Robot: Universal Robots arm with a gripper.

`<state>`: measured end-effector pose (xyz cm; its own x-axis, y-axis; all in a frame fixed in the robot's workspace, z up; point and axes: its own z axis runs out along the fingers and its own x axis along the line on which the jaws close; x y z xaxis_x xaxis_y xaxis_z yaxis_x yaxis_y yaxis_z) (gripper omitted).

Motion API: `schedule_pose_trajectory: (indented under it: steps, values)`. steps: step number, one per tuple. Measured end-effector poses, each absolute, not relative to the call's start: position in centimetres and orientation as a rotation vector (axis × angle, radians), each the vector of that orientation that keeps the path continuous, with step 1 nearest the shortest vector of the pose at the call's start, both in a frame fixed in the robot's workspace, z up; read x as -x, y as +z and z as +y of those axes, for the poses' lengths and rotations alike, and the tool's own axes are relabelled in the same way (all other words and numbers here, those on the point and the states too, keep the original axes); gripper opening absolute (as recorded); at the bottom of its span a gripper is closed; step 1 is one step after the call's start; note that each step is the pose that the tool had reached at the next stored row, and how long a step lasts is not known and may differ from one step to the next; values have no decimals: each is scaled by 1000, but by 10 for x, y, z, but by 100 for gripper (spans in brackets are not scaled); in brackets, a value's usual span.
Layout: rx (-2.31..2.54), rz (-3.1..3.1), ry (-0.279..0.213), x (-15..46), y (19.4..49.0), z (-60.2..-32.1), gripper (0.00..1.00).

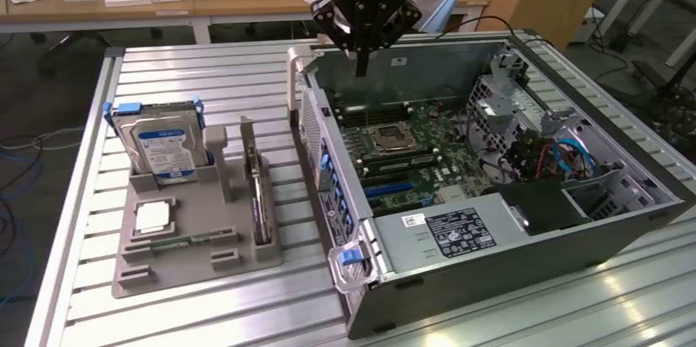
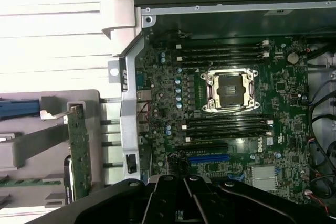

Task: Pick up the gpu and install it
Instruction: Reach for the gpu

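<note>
Hovering over the far end of the open computer case [image 1: 435, 58], the claw [image 1: 361, 66] points straight down with its fingers drawn narrow together, holding nothing. Under it lies the motherboard [image 1: 408, 151] with its processor socket [image 1: 389, 137]. The gpu [image 1: 257, 192] stands on edge in the grey holder [image 1: 196, 265], well apart from the claw, on the bench [image 1: 196, 70] toward the edge at the exterior view's left. A hard drive [image 1: 161, 145] stands upright in the same holder, near the gpu.

Gripper [image 1: 361, 68] hangs pointing straight down (fingers [image 1: 361, 55] pressed together)
</note>
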<state>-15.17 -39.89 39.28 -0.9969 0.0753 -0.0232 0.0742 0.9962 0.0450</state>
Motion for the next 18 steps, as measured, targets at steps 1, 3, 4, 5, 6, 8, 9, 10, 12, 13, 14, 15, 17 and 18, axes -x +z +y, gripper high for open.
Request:
schedule_pose_trajectory:
  steps: [1, 3, 4, 5, 6, 8, 9, 10, 12, 13, 14, 15, 17, 18]
  values:
    - [-117, 3114, 69, 153, 393, -399, 11]
    - [-117, 3114, 69, 155, 393, -399, 11]
    - [-117, 3114, 69, 156, 393, -399, 11]
    - [-117, 3114, 69, 157, 393, -399, 11]
    - [-117, 3114, 69, 158, 393, -399, 11]
    - [-117, 3114, 69, 160, 393, -399, 11]
    - [-117, 3114, 69, 161, 393, -399, 11]
    - [-117, 3114, 69, 162, 393, -399, 11]
    - [-117, 3114, 69, 163, 393, -399, 11]
    - [-117, 3114, 69, 164, 393, -399, 11]
    - [-117, 3114, 69, 165, 393, -399, 11]
    - [-117, 3114, 69, 166, 393, -399, 11]
    - [-117, 3114, 69, 167, 393, -399, 11]
    - [-117, 3114, 69, 168, 393, -399, 11]
